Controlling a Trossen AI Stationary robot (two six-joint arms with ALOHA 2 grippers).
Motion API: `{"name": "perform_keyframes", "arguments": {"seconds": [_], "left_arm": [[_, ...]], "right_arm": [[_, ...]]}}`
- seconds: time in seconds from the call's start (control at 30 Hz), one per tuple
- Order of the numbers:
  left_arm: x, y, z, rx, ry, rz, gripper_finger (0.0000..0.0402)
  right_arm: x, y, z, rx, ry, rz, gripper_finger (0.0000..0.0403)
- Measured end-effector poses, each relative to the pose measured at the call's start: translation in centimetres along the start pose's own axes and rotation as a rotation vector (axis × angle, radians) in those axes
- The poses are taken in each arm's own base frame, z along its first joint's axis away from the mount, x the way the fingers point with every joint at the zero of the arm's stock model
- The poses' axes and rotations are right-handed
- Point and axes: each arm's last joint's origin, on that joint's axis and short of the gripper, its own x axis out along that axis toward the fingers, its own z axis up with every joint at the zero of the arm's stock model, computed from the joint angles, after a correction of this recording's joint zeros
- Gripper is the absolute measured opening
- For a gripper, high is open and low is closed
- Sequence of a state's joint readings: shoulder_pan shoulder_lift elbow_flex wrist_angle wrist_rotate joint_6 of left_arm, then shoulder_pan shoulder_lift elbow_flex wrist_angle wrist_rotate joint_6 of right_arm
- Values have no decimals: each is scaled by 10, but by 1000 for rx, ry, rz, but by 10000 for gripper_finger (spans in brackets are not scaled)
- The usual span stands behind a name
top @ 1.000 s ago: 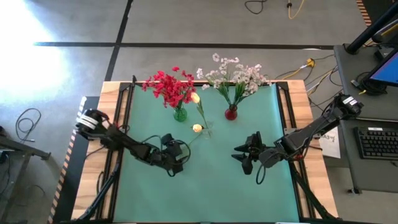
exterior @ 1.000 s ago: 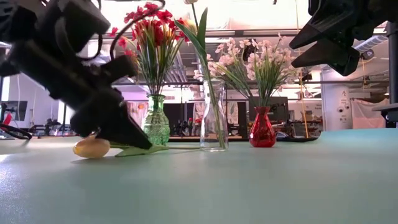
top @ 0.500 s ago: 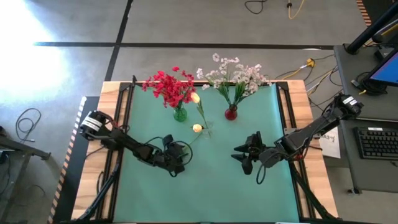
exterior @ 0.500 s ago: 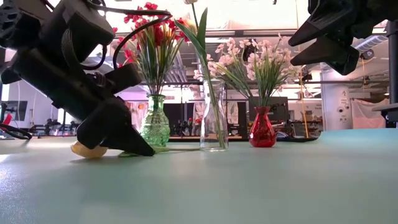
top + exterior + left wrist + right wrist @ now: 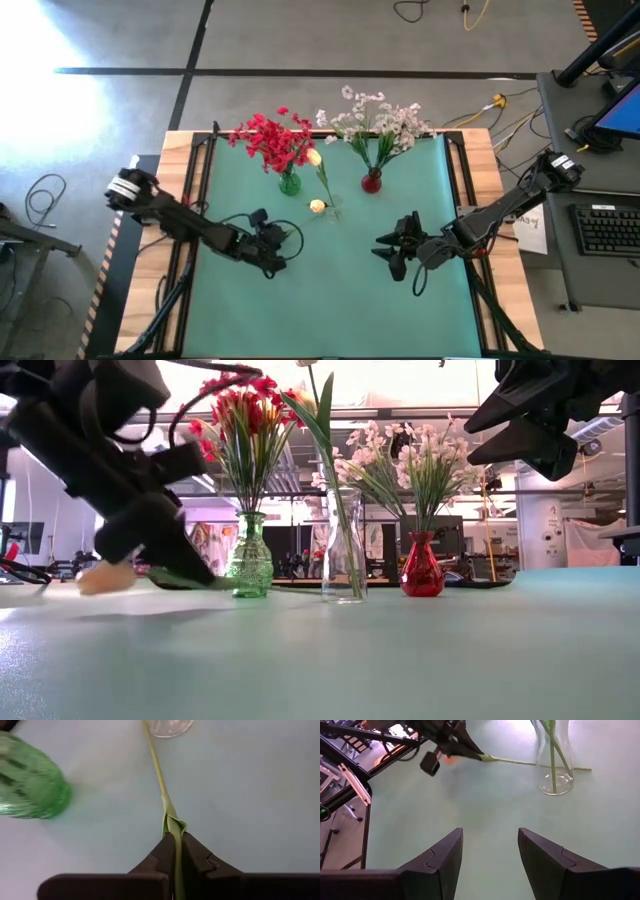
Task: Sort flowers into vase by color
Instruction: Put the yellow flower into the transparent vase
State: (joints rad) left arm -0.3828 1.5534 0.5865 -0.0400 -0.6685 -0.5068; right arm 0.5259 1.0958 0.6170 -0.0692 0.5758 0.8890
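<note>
Left gripper (image 5: 175,851) clamps rosebud stem (image 5: 159,770), bud blurred; right gripper (image 5: 487,851) parted, empty

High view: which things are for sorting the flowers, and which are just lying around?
For the job: red flowers, green vase, white flowers, red vase, clear vase, yellow rosebud stem pinched in the left gripper, right gripper open above the mat.
Just lying about: keyboard, floor cables.

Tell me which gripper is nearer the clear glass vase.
Left. The left gripper, shut on the yellow flower's stem, sits just front-left of the clear vase; the right gripper waits open, farther off to its front-right.
</note>
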Motion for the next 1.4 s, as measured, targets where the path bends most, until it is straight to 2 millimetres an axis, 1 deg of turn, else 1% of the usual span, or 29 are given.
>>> {"name": "perform_keyframes", "arguments": {"seconds": [0.13,0.23,0.33,0.57,0.67,0.77,0.87,0.97,1.13,1.23,1.4], "left_arm": [[-16,11,5,14,26,-10,3],[-29,19,8,15,64,-75,2],[-41,24,10,31,125,-182,2],[-64,27,15,65,198,-509,2],[-70,28,17,58,206,-584,2],[-77,27,24,57,184,-622,2],[-86,24,37,76,136,-649,1],[-94,20,55,86,86,-673,1],[-102,10,79,133,63,-683,1],[-102,0,92,186,66,-680,1],[-91,-21,109,299,77,-663,1]], "right_arm": [[0,0,0,-7,0,0,183],[0,0,0,-17,0,0,183],[0,0,0,-30,0,1,183],[0,1,0,-71,9,15,183],[0,2,1,-101,12,37,183],[1,5,2,-140,-10,61,183],[1,8,5,-170,-38,85,183],[0,11,7,-201,-65,107,183],[-1,16,13,-252,-131,142,183],[-1,17,15,-277,-149,149,183],[2,19,14,-304,-160,156,190]]}}
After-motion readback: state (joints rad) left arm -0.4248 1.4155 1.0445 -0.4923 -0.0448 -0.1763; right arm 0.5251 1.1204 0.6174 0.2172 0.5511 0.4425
